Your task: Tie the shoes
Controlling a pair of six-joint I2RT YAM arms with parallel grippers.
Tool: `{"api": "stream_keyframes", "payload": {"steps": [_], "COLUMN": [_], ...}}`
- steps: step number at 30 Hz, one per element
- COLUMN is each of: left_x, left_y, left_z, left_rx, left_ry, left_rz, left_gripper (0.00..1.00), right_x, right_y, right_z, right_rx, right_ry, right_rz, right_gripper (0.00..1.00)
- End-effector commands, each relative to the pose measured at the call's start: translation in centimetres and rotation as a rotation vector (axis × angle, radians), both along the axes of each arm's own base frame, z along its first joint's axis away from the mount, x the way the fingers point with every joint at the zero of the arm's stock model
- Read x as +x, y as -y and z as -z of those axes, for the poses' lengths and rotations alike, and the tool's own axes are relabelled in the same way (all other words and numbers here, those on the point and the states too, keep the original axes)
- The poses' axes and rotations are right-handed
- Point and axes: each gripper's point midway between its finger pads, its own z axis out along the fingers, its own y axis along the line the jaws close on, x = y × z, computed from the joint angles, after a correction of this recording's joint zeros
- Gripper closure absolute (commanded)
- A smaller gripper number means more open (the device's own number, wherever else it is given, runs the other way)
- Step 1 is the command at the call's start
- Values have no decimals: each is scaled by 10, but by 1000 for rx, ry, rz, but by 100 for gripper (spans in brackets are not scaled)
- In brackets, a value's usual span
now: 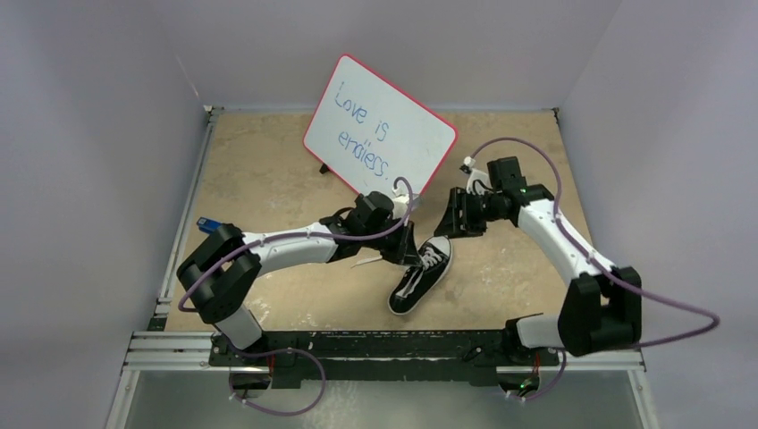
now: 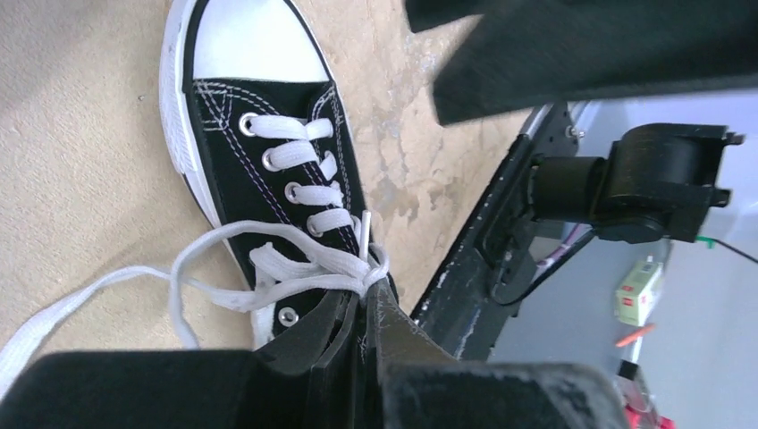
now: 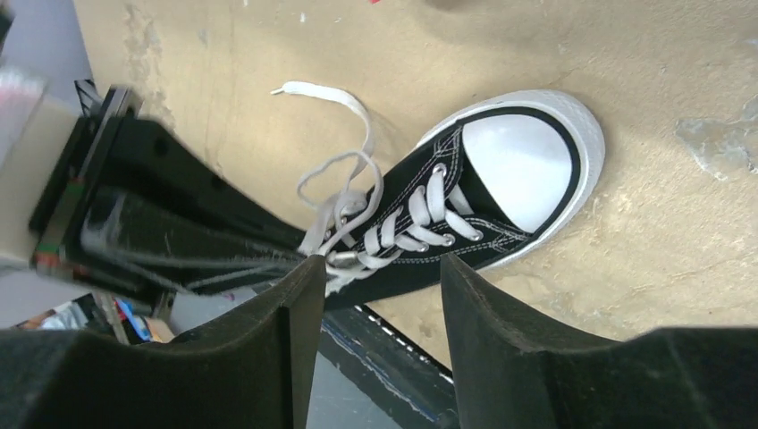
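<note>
While the left gripper pinches the laces of the sneaker, lying centrally between the arms, probably to hold tension, the right gripper hovers spread wide just far-right, awaiting a strand.

Light: bright, even, overhead.
Shadows: soft, faint.
Focus: left gripper blurred near lens.
Glare: toe cap washed white.

The black shoe lies on the tan table, with its white toe at the upper left of the frame. At the bottom middle, the left pincer is pinched tight on the white laces. One loose end trails off to the lower left.
</note>
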Motion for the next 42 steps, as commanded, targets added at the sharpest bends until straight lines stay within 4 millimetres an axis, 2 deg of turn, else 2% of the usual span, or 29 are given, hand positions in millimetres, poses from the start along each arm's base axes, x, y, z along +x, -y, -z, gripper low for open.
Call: {"api": "stream_keyframes", "payload": {"steps": [1, 4, 5, 8, 12, 16, 18, 20, 23, 25, 30, 32, 35, 38, 42], "left_x": [-6, 4, 10, 20, 20, 13, 10, 6, 3, 3, 15, 15, 12, 12, 10], "left_y": [18, 21, 20, 17, 19, 21, 20, 18, 15, 13, 4, 4, 11, 15, 12], "left_z": [-46, -39, -38, -32, -15, -13, -17, -17, -14, -15, -23, -22, -15, -17, -15], "left_rx": [-186, -170, -157, -108, -89, -121, -136, -136, -126, -120, -100, -98, -100, -111, -75], "left_ry": [-23, -1, 19, 61, 32, 2, -5, -19, -44, -54, -11, -12, -54, -70, -89], "left_rz": [83, 46, 21, -9, -5, 6, 11, 15, 23, 24, -22, -19, 7, 11, 24], "left_gripper": [100, 100, 100, 100, 100, 100, 100, 100, 100, 100, 100, 99, 97, 94, 92], "right_x": [-20, -44, -45, -41, -32, -6, 23, 44, 58, 65, 30, 8, -10, -23, -17], "right_y": [2, -6, -6, -3, -9, -17, -20, -24, -27, -20, 0, 4, 15, 12, 9], "right_z": [4, 20, 24, 37, 55, 66, 66, 63, 61, 66, 54, 47, 50, 64, 74], "right_rx": [20, 83, 94, 87, 128, 178, 171, 181, 171, 105, -23, -29, -76, -47, -31], "right_ry": [3, -137, -172, -194, -234, -222, -156, -124, -128, -101, -162, -199, -205, -245, -236], "right_rz": [32, 48, 93, 167, 208, 234, 226, 209, 169, 134, 114, 126, 145, 145, 169], "right_gripper": [46, 46, 45, 40, 37, 37, 37, 37, 38, 38, 38, 36, 34, 32, 35]}}
